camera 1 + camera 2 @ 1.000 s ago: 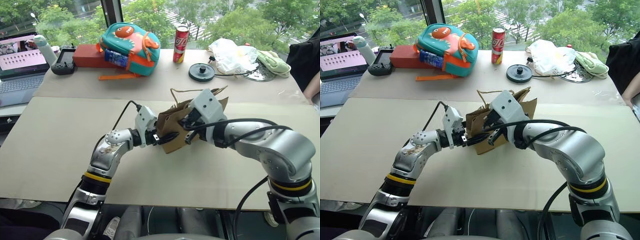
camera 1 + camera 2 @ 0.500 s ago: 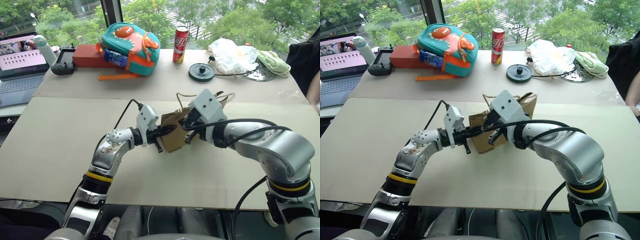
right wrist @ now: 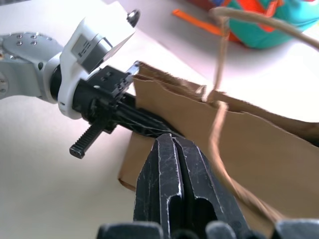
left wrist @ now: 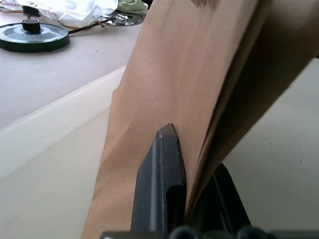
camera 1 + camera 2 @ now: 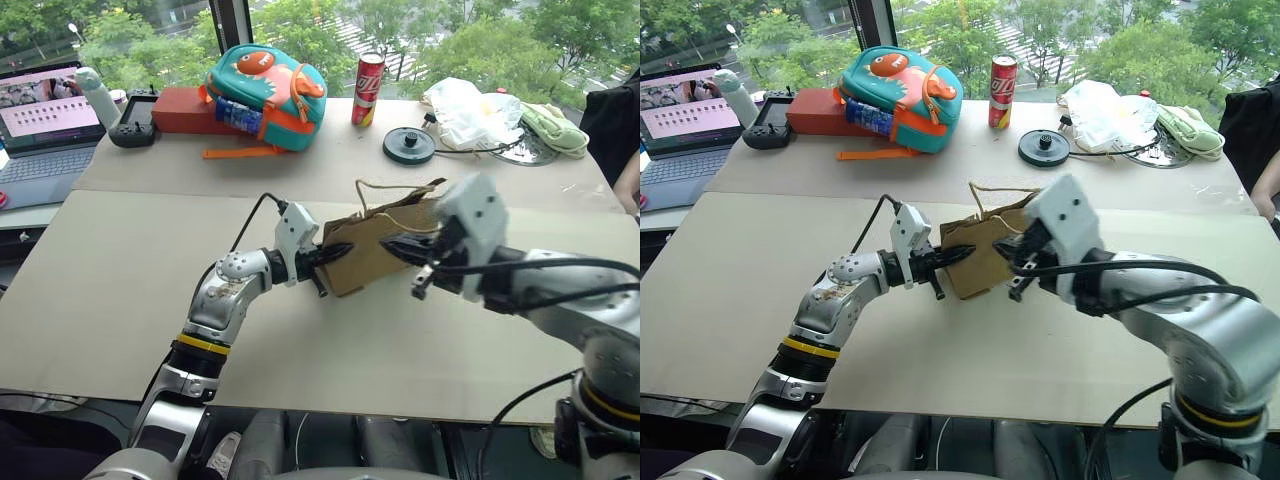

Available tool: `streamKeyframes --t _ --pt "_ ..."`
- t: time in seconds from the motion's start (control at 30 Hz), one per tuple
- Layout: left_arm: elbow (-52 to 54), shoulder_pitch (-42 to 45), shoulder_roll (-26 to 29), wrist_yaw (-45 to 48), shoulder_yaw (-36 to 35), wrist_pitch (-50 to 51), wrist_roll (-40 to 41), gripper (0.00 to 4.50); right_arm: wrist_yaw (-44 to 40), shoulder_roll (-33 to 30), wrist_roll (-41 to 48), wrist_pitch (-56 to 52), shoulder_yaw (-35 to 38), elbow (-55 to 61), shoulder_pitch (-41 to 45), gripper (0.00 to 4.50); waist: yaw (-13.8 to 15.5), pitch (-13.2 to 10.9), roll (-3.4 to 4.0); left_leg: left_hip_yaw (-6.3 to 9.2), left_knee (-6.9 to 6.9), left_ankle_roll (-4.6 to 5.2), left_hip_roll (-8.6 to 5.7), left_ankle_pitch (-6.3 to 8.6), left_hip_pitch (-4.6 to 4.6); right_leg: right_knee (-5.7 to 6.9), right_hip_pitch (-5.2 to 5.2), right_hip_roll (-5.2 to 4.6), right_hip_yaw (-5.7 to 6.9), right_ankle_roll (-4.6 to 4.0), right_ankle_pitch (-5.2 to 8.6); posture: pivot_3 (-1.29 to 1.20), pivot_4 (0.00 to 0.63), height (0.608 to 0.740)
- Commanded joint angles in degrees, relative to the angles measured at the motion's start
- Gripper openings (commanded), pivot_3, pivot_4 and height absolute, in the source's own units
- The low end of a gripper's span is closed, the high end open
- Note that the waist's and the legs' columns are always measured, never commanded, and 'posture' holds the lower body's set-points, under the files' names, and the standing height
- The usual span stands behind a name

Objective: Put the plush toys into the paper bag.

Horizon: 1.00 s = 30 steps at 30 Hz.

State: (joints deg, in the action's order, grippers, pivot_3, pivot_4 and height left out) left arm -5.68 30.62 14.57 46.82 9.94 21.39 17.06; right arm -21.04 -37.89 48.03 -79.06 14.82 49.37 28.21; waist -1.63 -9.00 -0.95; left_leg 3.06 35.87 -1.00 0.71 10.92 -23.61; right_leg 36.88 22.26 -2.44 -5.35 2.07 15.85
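Observation:
The brown paper bag (image 5: 372,252) leans over mid-table, its mouth and cord handles (image 5: 385,190) toward the back right. My left gripper (image 5: 338,252) is shut on the bag's near left wall. In the left wrist view one black finger (image 4: 162,169) lies on the outside of the paper and the other sits behind it. My right gripper (image 3: 172,142) is shut with nothing between its fingers. It hovers beside the bag's right side, next to one cord handle (image 3: 219,99). The plush toys are out of view.
Along the back of the table stand a teal and orange backpack (image 5: 265,85), a red can (image 5: 366,88), a black disc (image 5: 408,145), a white plastic bag (image 5: 465,105), a red box (image 5: 180,110) and a laptop (image 5: 45,130). A person's arm (image 5: 628,180) shows at the right edge.
My left gripper, open at the bag's left edge a second ago, has shut on the paper. My right gripper has pulled back to the right and up, away from the bag.

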Motion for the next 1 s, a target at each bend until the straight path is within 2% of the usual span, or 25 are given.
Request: streamKeyframes --t 0.03,0.2,0.37,0.5,0.63,0.8,1.0 --pt "0.6 0.7 -0.6 0.2 -0.5 -1.5 0.2 0.05 0.4 -0.8 2.0 0.7 3.4 1.5 -0.2 0.0 -0.2 0.0 0.0 -0.03 -0.01 0.0 0.0 0.0 0.05 0.03 0.0 0.01 -0.03 0.0 0.0 0.0 0.15 0.739" --pt "0.5 0.9 -0.8 0.4 -0.3 -1.6 -0.1 0.05 1.1 0.1 1.7 3.6 3.7 0.6 -1.8 0.0 -0.4 0.0 0.0 -0.04 0.0 0.0 0.01 0.0 0.08 0.08 -0.01 0.03 -0.04 0.01 0.01 0.0 0.15 0.739" --pt "1.7 2.2 -0.8 0.3 -5.2 1.1 4.8 0.05 -2.8 0.5 2.7 11.3 6.3 -0.9 -6.5 0.0 -0.4 0.0 -0.01 -0.04 0.0 0.0 0.01 0.0 0.01 0.0 0.0 0.02 -0.04 0.01 0.01 0.0 0.15 0.739" --pt "4.7 4.9 5.6 5.1 -12.3 8.1 13.2 0.05 -10.2 -1.1 6.0 18.4 10.3 -1.5 -10.8 0.0 -0.8 0.0 -0.01 -0.03 -0.01 0.0 0.02 0.0 0.0 0.02 0.02 0.04 -0.03 0.02 0.01 0.0 0.15 0.739" --pt "6.4 4.4 14.7 14.7 -14.5 12.1 18.3 0.05 -14.3 -3.2 5.0 24.2 10.9 -3.1 -14.2 0.0 -1.1 0.0 -0.01 -0.06 -0.06 0.0 0.07 0.0 0.12 0.06 -0.01 0.08 -0.04 0.15 0.09 0.0 0.15 0.739" --pt "4.6 0.7 25.2 28.1 -12.8 9.1 16.9 0.05 -21.0 -5.3 3.0 32.0 12.0 -5.0 -19.6 0.0 -0.9 0.0 0.0 -0.11 -0.08 0.0 0.07 0.0 0.18 0.01 -0.05 0.07 -0.06 0.22 0.14 0.0 0.15 0.739" --pt "3.5 -2.1 30.1 38.2 -11.1 2.5 15.0 0.05 -27.2 -7.9 0.8 38.9 12.6 -8.3 -23.8 0.0 -0.5 0.0 0.0 -0.12 -0.05 -0.01 0.09 0.0 0.15 -0.04 -0.06 0.06 -0.04 0.22 0.14 0.0 0.15 0.739"
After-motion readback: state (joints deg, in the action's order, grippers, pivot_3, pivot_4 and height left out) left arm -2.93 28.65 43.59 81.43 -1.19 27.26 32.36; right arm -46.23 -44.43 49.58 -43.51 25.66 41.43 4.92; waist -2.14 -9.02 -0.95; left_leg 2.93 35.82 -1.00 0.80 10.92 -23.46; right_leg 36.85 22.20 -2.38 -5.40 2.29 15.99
